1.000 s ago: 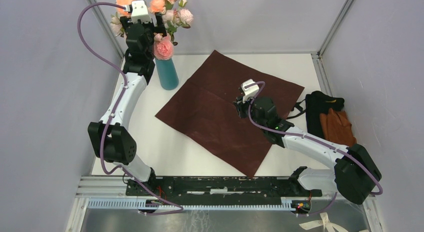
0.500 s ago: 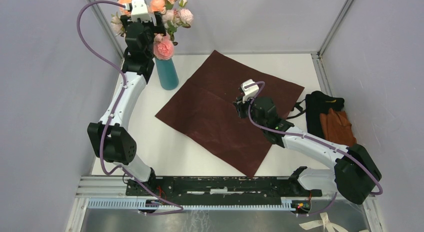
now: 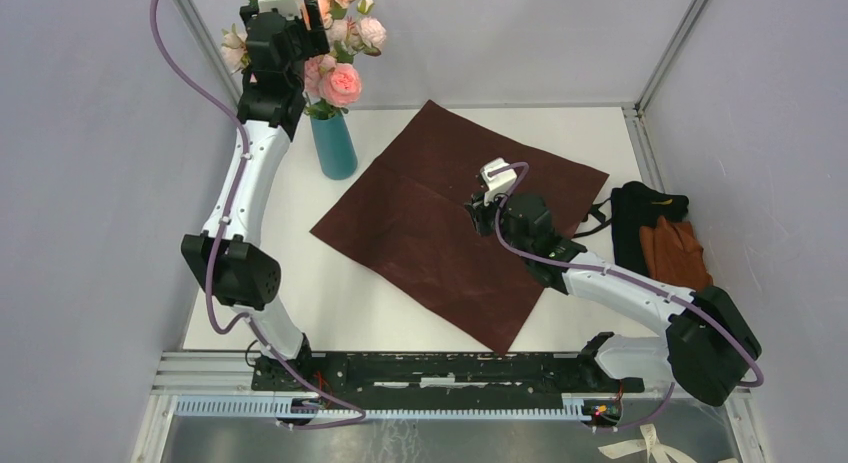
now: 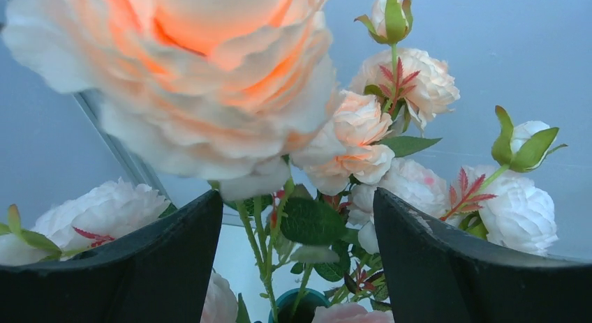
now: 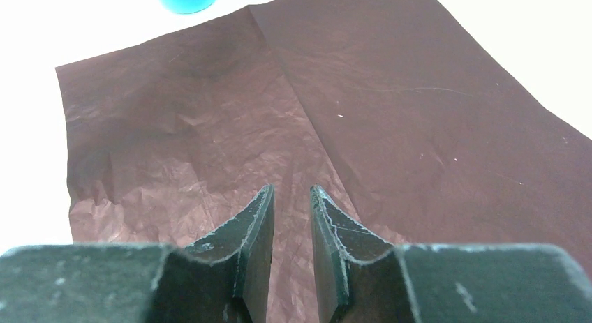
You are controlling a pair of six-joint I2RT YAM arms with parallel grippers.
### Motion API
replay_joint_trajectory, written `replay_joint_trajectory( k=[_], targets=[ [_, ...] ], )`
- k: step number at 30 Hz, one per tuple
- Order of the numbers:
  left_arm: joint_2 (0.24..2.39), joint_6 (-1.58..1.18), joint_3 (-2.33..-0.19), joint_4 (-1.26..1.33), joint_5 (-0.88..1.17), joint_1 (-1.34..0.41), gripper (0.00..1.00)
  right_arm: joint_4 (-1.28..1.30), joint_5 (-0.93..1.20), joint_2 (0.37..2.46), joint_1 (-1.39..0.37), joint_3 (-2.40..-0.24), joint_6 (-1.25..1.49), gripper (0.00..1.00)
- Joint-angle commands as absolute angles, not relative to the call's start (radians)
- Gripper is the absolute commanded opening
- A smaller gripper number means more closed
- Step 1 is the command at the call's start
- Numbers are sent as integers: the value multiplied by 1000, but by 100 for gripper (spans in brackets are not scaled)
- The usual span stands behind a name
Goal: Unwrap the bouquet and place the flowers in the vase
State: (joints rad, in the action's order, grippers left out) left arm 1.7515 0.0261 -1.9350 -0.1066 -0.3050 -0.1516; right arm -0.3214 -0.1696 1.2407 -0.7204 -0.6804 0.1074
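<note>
My right pincer hangs mid-frame over the flat dark maroon sheet of wrapping paper, jaws narrowly parted, pinching nothing. At the upper left of the overhead view, the slim teal cylindrical vase stands upright, mouth upward. The pink and peach roses on green stems rise vertically from it. My left pincer is spread wide either side of the stems, gripping none.

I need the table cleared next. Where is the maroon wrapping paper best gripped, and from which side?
Probably its near corner, approached low from the near side. The wrapping paper lies flat and spread open, so only an edge or corner gives fingers anything to pinch, and that one points straight at the robot.
</note>
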Motion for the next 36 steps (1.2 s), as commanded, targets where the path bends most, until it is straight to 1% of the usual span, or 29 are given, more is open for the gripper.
replay_joint_trajectory(
  k=[1,4,8,10,17,27,36],
  targets=[
    [1708,-24,-1955,-157,-295,-146,84,-369,-147,1249,-724,-699,113,31],
    [1736,-20,-1993,-179,-299,-147,85,-367,-139,1243,-725,-695,115,31],
    [1807,-44,-2123,-284,-264,-146,92,-365,-152,1235,-723,-692,111,31],
    [1814,-63,-2146,-307,-233,-146,94,-365,-154,1237,-724,-692,110,31],
    [1773,-79,-2081,-280,-190,-146,93,-371,-148,1254,-725,-696,112,31],
    [1782,-121,-2083,-266,-71,-148,92,-375,-144,1259,-725,-698,112,31],
    [1645,-171,-2001,-145,52,-150,92,-378,-145,1274,-724,-699,111,31]
  ],
)
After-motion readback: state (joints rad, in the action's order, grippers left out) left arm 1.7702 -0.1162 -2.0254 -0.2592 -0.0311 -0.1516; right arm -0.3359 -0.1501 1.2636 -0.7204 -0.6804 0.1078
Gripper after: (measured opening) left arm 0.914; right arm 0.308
